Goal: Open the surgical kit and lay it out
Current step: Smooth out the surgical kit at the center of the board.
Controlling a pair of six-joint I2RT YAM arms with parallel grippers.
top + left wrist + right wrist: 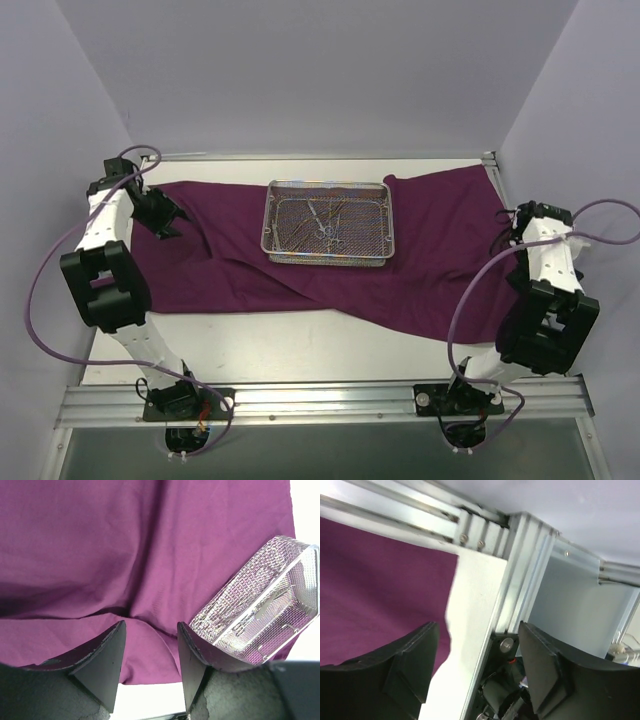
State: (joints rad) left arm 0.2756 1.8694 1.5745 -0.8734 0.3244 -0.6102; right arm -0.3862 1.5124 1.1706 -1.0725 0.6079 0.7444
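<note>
The magenta cloth wrap (430,250) lies spread across the table (300,345). The wire-mesh tray (325,257), holding slim instruments (325,222), sits on its far middle. The left gripper (151,625) gapes empty above the cloth's left side. The right gripper (477,626) is wide and empty at the cloth's right edge.

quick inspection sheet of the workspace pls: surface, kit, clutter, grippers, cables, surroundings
surface: white table, bare strip along the near side
job's things: purple cloth spread open and wrinkled; wire-mesh tray resting on it; metal instruments lying inside the tray
clutter: nothing seen
grippers: left gripper open, empty, over the cloth; right gripper open, empty, at the cloth's right edge
cables: purple cables loop beside each arm
surroundings: pale walls on three sides; metal frame rail at the near edge
</note>
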